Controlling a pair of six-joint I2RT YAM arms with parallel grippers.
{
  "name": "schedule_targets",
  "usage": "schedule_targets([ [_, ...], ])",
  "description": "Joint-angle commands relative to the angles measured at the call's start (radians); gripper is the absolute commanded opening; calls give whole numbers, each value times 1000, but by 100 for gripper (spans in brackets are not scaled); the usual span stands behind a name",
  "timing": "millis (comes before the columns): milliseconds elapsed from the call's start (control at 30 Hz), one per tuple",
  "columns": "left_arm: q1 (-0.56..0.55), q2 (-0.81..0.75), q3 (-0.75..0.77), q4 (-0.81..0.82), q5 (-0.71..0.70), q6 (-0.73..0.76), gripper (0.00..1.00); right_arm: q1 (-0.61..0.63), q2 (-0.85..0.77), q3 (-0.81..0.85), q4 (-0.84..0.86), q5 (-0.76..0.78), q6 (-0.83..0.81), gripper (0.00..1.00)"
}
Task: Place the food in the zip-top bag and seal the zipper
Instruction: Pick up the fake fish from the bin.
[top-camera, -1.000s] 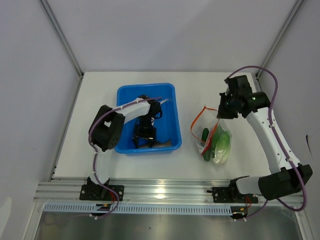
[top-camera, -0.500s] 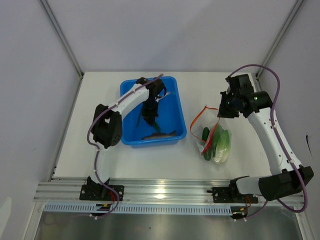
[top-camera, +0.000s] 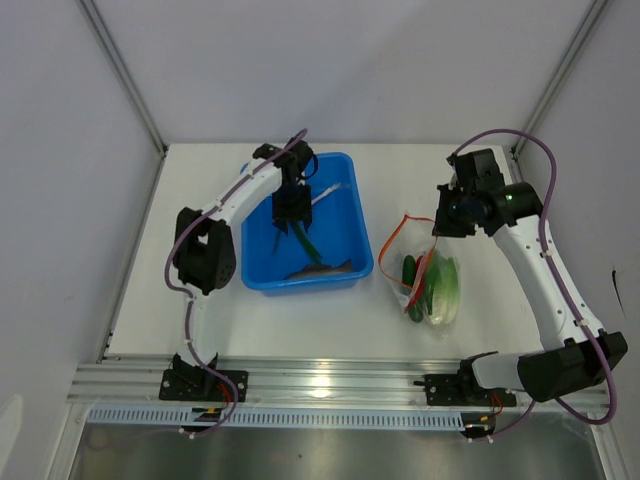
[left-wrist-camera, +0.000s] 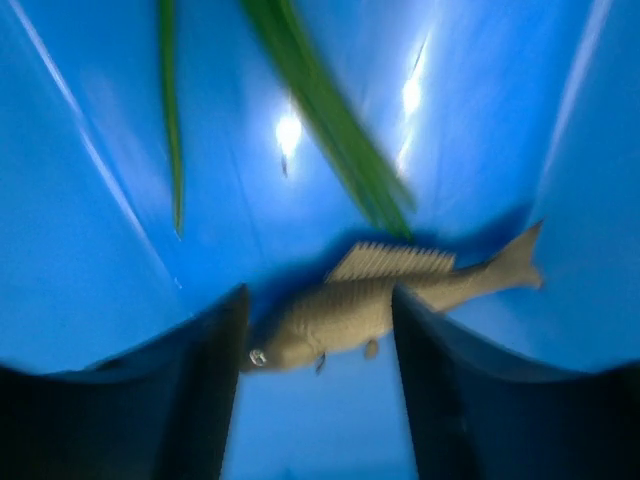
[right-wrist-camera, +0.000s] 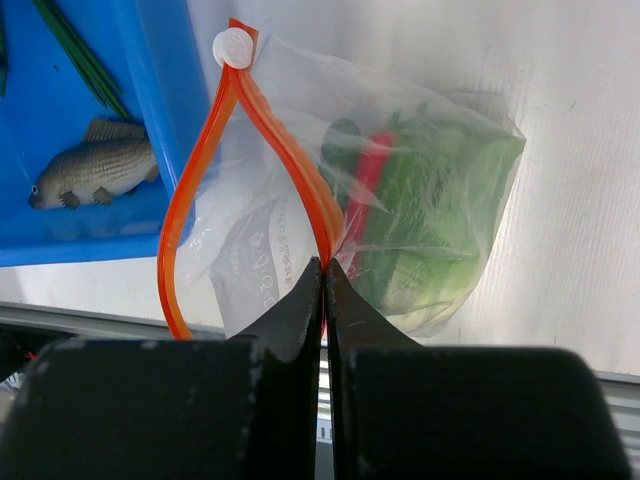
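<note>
The left gripper (left-wrist-camera: 317, 292) was seen with its fingers spread and nothing pinched. A green onion (left-wrist-camera: 330, 120) lay ahead of the tips in the blue bin (left-wrist-camera: 100, 200), its long axis slanted and its near end pointing at the right-hand finger, so this arm was judged the nearer. The right gripper (right-wrist-camera: 325, 268) was pressed together on the zipper (right-wrist-camera: 283, 150), and the zip-top bag (right-wrist-camera: 440, 170) lay ahead of it, with its mouth opened toward the bin.

Clear crinkly zip-top bag (right-wrist-camera: 265, 255), orange-red zipper (right-wrist-camera: 195, 170) gaping open, green and red food (right-wrist-camera: 440, 190) inside
</note>
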Motion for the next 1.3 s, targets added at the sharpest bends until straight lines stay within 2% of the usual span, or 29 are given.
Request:
schedule_targets([
  [0,-19,-127,-150,70,98,-14,64,6,-12,30,11,8,0,0],
  [33,-29,-173,-233,90,119,5,68,6,-13,25,13,8,3,0],
  [167,-60,-243,-351,155,217,71,85,9,-12,18,24,7,6,0],
  [333,-118,-266,-473,178,259,133,90,11,-20,1,28,8,0,0],
  [500,-170,-223,-511,178,236,177,91,8,-27,-8,34,5,-6,0],
  [900,-184,-22,-438,150,0,181,88,8,-27,5,39,5,-14,0],
  [1133,-186,35,-424,178,-49,154,84,8,-35,5,30,8,-8,0],
  [1267,-184,-5,-430,225,-83,150,82,9,-32,10,31,7,-5,0],
])
